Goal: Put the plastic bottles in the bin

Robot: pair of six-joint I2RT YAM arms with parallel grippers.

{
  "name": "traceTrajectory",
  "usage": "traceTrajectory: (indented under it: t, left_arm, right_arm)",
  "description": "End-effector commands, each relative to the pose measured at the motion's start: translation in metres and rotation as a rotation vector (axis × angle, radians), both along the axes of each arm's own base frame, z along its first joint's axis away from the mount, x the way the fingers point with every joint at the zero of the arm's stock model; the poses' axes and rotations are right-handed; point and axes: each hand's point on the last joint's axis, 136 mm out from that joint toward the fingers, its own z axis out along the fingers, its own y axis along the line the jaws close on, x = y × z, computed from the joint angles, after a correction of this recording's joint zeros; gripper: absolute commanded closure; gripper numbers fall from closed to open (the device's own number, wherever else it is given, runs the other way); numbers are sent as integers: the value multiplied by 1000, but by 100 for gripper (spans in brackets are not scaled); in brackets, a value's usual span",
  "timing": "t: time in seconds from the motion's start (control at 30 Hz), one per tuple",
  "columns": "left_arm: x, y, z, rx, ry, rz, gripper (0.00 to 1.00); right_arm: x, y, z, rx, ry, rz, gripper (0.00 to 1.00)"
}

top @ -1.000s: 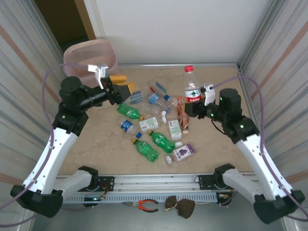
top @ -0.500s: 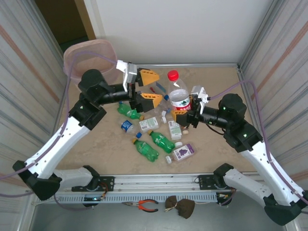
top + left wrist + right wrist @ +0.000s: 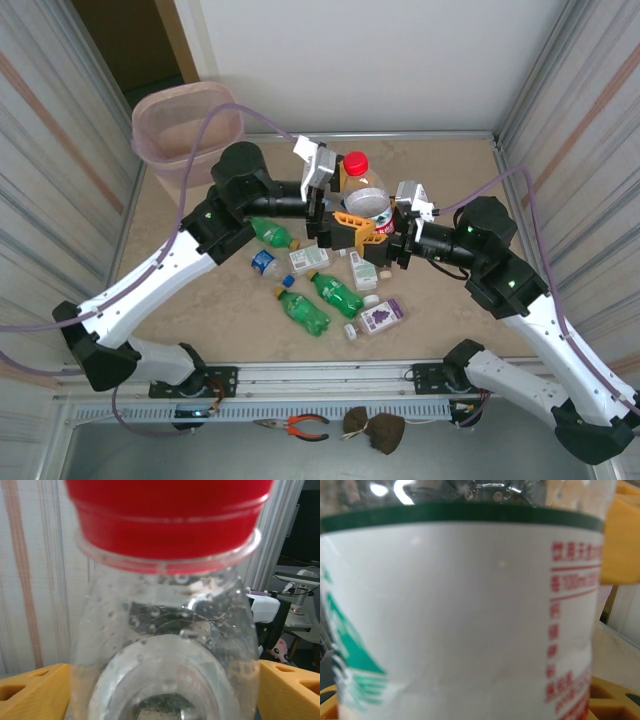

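Beyond the far-left corner of the tabletop [image 3: 200, 290] stands the bin [image 3: 180, 125]; at mid-tabletop the left pincer [image 3: 350, 200] is spread around the red-capped bottle [image 3: 368, 197], which the right pincer [image 3: 388, 232] clamps. Should the right release before the left closes, the bottle may fall. A second ago the left pincer hovered near the bin.

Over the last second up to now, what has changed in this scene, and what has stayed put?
The left gripper swung from beside the bin rightward over the table; its open jaws now flank the red-capped bottle. The right gripper, gripping that bottle throughout, carried it leftward to meet the left one. Nothing was released. The loose bottles lying on the table and the bin stayed put.
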Motion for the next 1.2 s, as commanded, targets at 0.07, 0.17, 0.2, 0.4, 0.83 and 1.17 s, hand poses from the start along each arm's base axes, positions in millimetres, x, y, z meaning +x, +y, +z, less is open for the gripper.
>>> traceTrajectory:
  t: [0.07,0.17,0.2,0.4,0.83,1.17]
  left_arm:
    - [-15,1,19,-50,-69,-51,14]
    - [-15,0,17,-55,-71,-48,19]
    - [-16,1,18,-58,-72,-47,21]
    - [-16,2,17,-63,-77,-42,33]
    - [-15,0,15,-64,-87,-48,44]
    - [0,6,13,-40,-101,48,44]
  right_arm:
    - [-5,-2,22,38,-76,-4,47]
    - [-6,-3,23,38,-79,-9,47]
    - [-6,-3,22,36,-76,-8,47]
    - [-7,-2,22,38,-77,-9,47]
    - [-3,-3,19,28,-73,-35,40]
    - [-5,-9,15,18,-48,-69,20]
